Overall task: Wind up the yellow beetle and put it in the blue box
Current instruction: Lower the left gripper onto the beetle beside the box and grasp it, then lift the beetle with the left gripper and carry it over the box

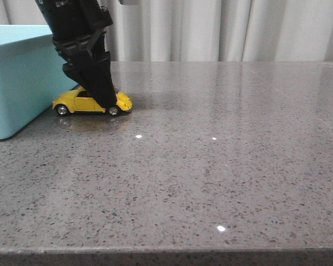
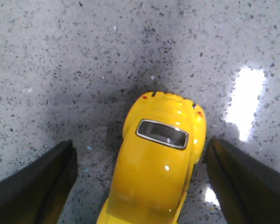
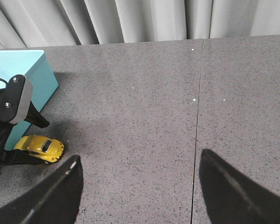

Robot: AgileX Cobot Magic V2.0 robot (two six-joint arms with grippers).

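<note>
Left end effector (image 2: 140, 186) open, fingers straddling the yellow beetle (image 2: 158, 158) near my counter's far-left corner, beside the blue box (image 1: 14, 83). I judge it light, rigid, glossy-slippery: grip the flanks. Right end effector (image 3: 137, 191) open, idle

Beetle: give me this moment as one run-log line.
left gripper: open, straddling beetle, no contact seen | beetle: on table beside box, not stored | right gripper: open, empty, away from beetle
</note>
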